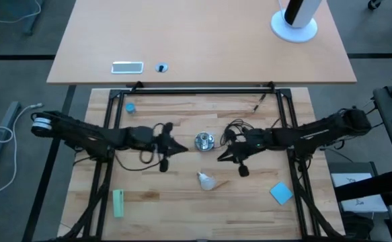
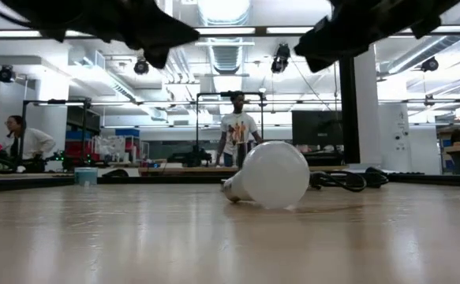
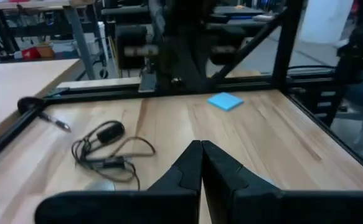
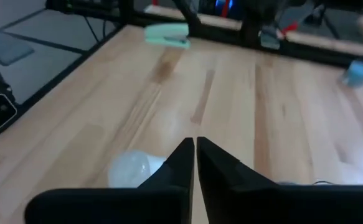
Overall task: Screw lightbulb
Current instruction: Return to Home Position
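Observation:
The whitish lightbulb (image 1: 206, 180) lies on its side on the wooden table, near the middle toward the near edge. In the low view (image 2: 271, 175) its rounded head rests on the table and its narrow base points left. The shiny silver socket (image 1: 204, 141) stands on the table between the two grippers, with its black cord (image 1: 239, 128) trailing toward the far right. My left gripper (image 1: 182, 149) hovers left of the socket, shut and empty (image 3: 201, 146). My right gripper (image 1: 220, 156) hovers right of the socket, shut and empty (image 4: 193, 144), and the bulb (image 4: 131, 168) shows just beyond its fingers.
A green object (image 1: 118, 202) lies near the front left, a blue pad (image 1: 282, 193) near the front right, and a small blue cap (image 1: 130, 107) at the far left. Black frame rails (image 1: 202, 90) border the table. People stand in the room beyond (image 2: 237, 130).

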